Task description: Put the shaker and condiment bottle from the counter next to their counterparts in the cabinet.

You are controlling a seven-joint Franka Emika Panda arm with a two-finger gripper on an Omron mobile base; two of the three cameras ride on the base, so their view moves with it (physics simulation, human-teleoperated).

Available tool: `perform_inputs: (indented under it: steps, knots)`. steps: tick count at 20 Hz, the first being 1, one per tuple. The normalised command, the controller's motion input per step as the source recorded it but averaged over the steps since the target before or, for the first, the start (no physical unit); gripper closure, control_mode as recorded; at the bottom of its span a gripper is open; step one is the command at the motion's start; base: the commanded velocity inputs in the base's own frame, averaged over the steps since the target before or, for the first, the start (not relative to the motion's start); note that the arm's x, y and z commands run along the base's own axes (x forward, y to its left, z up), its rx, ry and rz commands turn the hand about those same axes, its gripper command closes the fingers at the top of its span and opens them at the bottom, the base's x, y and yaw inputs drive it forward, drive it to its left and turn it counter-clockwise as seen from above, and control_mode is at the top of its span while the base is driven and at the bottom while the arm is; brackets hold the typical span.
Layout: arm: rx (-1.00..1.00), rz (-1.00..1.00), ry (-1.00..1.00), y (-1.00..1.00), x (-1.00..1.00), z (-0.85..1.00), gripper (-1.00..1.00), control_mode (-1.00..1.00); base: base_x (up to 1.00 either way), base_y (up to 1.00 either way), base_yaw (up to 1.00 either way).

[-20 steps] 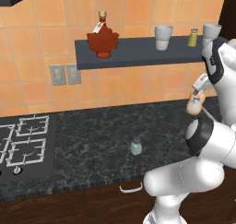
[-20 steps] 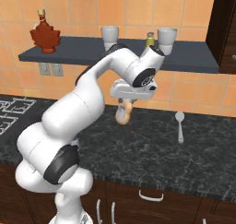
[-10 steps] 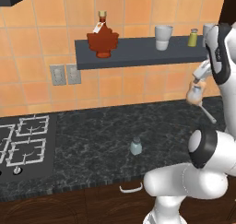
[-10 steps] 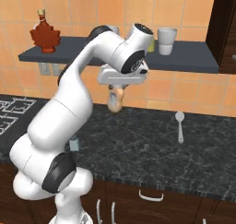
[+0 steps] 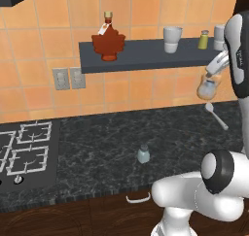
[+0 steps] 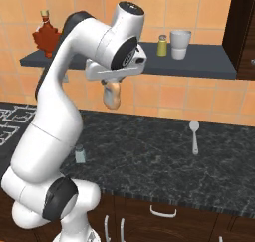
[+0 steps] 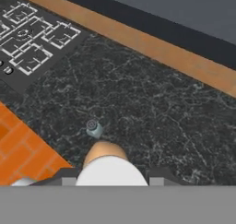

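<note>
My gripper [image 6: 110, 84] is shut on the pale cap of the beige-peach condiment bottle [image 6: 113, 96], which hangs high over the counter [image 6: 164, 161], just below shelf height. From the left base the bottle [image 5: 207, 88] shows under the gripper [image 5: 212, 75]. The hand view looks down over the bottle [image 7: 109, 163] at the small blue-grey shaker [image 7: 94, 128], upright on the counter [image 5: 97, 147]; the shaker [image 5: 143, 154] [image 6: 79, 154] stands apart. On the cabinet shelf [image 5: 146, 55] sit the dark red maple-leaf bottle [image 5: 108, 43] [image 6: 46, 39] and the yellow-green shaker [image 5: 204, 39] [image 6: 162, 45].
A white cup [image 5: 172, 39] [image 6: 180, 44] stands on the shelf beside the yellow-green shaker. A spoon [image 5: 215, 114] [image 6: 194, 135] lies on the counter's right. The stove [image 5: 24, 152] [image 7: 32, 43] is at the left. Wall outlets [image 5: 68, 77] sit under the shelf.
The arm has swung up and leftwards, carrying the condiment bottle higher, closer to shelf level. The shaker on the counter has not moved.
</note>
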Motion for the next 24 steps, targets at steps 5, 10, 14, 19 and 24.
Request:
perform_inputs:
  steps: [5, 10, 14, 19, 24]
  knots:
    - [-0.07, 0.00, -0.07, 0.41, -0.09, 0.68, 1.00, -1.00, 0.00, 0.00, 0.00]
    - [-0.01, 0.03, -0.08, 0.31, -0.21, 0.59, 1.00, -1.00, 0.00, 0.00, 0.00]
    - [-0.12, 0.04, -0.15, 0.54, -0.32, 0.07, 1.00, -1.00, 0.00, 0.00, 0.00]
    - [-0.13, 0.01, -0.10, 0.57, -0.01, 0.25, 1.00, -1.00, 0.00, 0.00, 0.00]
    - [0.00, 0.00, -0.02, 0.22, 0.00, 0.56, 1.00, -1.00, 0.00, 0.00, 0.00]
